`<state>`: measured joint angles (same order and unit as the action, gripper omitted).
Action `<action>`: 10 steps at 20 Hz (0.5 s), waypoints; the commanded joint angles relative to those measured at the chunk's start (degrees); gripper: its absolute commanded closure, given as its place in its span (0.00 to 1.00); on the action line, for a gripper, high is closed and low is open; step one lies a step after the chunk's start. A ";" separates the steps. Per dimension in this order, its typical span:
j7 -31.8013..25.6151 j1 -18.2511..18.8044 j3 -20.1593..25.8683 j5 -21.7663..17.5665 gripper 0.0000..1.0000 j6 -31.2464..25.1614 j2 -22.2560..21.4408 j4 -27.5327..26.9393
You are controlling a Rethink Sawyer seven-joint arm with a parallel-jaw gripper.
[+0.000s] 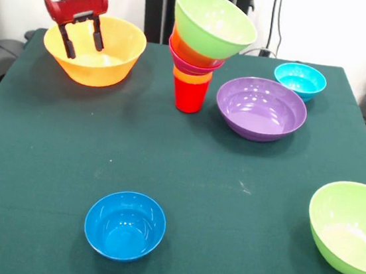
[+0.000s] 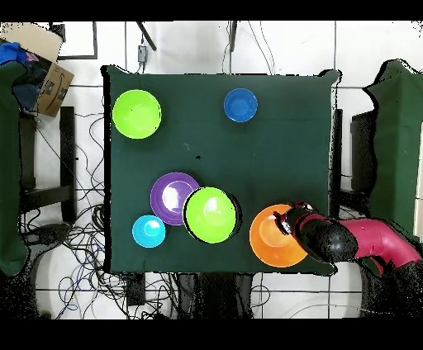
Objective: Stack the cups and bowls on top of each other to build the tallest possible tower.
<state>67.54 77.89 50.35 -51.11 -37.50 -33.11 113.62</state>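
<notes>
Dark blue bowl [image 1: 125,225] nearest, claw [image 1: 81,34] open (empty) over yellow-orange bowl [image 1: 116,55]

A dark green cloth [image 1: 176,196] covers the table; white wall [image 1: 330,28] behind, with black cables [image 1: 275,21] hanging; pale tiled floor [image 2: 198,49]; a cardboard box [image 2: 45,70] beside it.

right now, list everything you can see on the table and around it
tower: 1, red cup base, orange cup, pink and orange bowls, tilted lime green bowl on top; far middle in the front view
large yellow-orange bowl: 1, far left corner
purple bowl: 1, just right of the tower
light blue bowl: 1, behind the purple bowl
dark blue bowl: 1, near edge, left of middle
lime green bowl: 1, loose, near right corner
table: 1, dark green cloth
cardboard box: 1, brown, off the table
gripper: 1, red and black, open, over the yellow-orange bowl
</notes>
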 commanded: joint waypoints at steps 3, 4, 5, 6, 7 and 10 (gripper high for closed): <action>-2.54 -4.70 -4.68 -3.75 0.00 -1.98 -3.20 -2.29; -3.08 -4.81 -4.78 -3.76 0.00 -2.15 -2.84 -2.91; -3.89 -4.90 -4.89 -3.81 0.00 -2.44 -2.32 -3.75; -4.59 -4.77 -4.93 -3.71 0.00 -2.71 -2.08 -4.09; -5.35 -4.74 -4.99 -3.64 0.00 -3.10 -1.58 -4.72; -6.47 -4.47 -5.27 -3.93 0.00 -3.23 -0.33 -5.78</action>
<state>67.54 76.91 48.90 -51.32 -37.50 -34.47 112.98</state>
